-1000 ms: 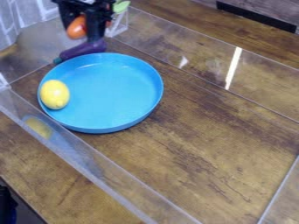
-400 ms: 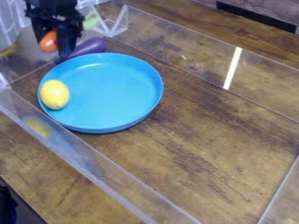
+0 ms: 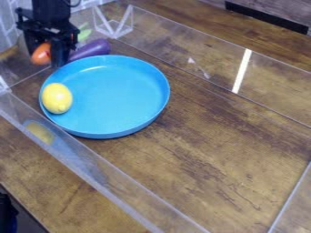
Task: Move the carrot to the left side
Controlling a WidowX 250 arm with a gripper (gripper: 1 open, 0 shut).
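The carrot [image 3: 43,55] shows as a small orange shape held between the black fingers of my gripper [image 3: 46,53], which is shut on it at the top left of the view. It hangs just above the wooden table, to the left of the blue plate [image 3: 122,114]. Most of the carrot is hidden by the fingers.
A yellow lemon [image 3: 56,97] lies in the plate's left part. A purple eggplant-like toy [image 3: 90,49] rests just beyond the plate, right of the gripper. Clear plastic walls [image 3: 73,164] surround the wooden table [image 3: 219,155].
The gripper has carried the carrot leftward and down, from above the purple toy to the left of the plate.
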